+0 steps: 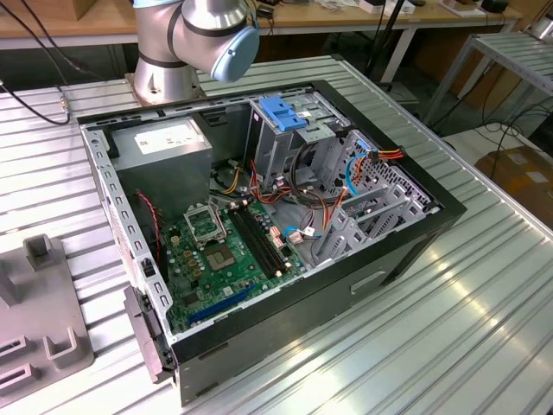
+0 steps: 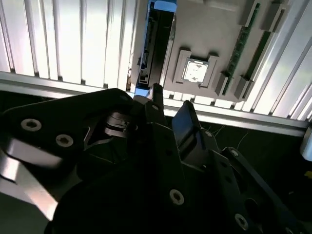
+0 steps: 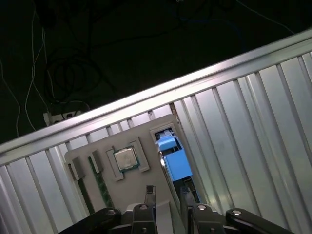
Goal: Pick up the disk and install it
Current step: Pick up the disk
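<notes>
The disk (image 3: 174, 163) stands on its edge in a slot of a grey fixture plate (image 3: 97, 151), its blue side rail facing the camera. In the second wrist view the disk (image 2: 157, 44) appears as a dark narrow slab with blue ends. My gripper (image 3: 168, 194) hovers above it, open, one black finger (image 3: 150, 195) on either side of the disk's line and apart from it. The same gripper (image 2: 170, 105) fills the foreground of the second wrist view. In the exterior view the arm (image 1: 207, 35) rises out of the picture behind the open computer case (image 1: 397, 251).
On the fixture plate (image 2: 214, 29), beside the disk, sit a processor chip (image 2: 196, 71) and memory sticks (image 2: 240, 48). The plate (image 1: 43, 320) lies on a ribbed metal table at the exterior view's left. Inside the case are a blue-topped drive cage (image 1: 285, 112), a power-supply box (image 1: 164, 147) and a green motherboard (image 1: 225, 251).
</notes>
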You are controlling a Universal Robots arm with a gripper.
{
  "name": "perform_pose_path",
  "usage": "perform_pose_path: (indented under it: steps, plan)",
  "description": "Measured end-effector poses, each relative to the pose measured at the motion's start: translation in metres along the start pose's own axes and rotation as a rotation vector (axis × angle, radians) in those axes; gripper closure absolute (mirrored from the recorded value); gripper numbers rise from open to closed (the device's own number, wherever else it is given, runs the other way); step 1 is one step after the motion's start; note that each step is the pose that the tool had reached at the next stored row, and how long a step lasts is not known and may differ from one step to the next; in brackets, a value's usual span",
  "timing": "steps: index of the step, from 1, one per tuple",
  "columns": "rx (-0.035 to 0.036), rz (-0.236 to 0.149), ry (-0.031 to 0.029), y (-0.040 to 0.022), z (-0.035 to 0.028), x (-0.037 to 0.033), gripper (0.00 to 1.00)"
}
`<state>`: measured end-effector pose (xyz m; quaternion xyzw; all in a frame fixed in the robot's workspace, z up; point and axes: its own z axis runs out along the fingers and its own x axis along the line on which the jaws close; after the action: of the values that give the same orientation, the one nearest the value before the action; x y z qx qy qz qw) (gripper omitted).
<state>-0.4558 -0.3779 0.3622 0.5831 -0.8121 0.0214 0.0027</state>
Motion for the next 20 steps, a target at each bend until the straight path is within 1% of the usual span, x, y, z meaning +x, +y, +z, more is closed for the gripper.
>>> perform_pose_path:
  steps: [2,3,9,10,11,14,16,17,20]
  plan:
    - [0.0010,-0.036,-0.0010,0.0001,0.0018,-0.0001,0.66]
    - [0.0016,-0.055,-0.0017,0.0001,0.0028,-0.0001,0.60]
    - [0.0045,-0.157,-0.0049,0.0005,0.0108,-0.0002,0.58]
    - [0.0049,-0.170,-0.0054,0.0007,0.0120,-0.0002,0.52]
    - [0.0054,-0.185,-0.0060,0.0007,0.0129,-0.0003,0.52]
    - [0.0072,-0.251,-0.0081,0.0009,0.0155,-0.0004,0.52]
    - [0.0088,-0.305,-0.0099,0.0009,0.0166,-0.0006,0.52]
    - [0.0094,-0.323,-0.0105,0.0010,0.0170,-0.0008,0.52]
    - [0.0101,-0.346,-0.0112,0.0023,0.0175,-0.0046,0.52]
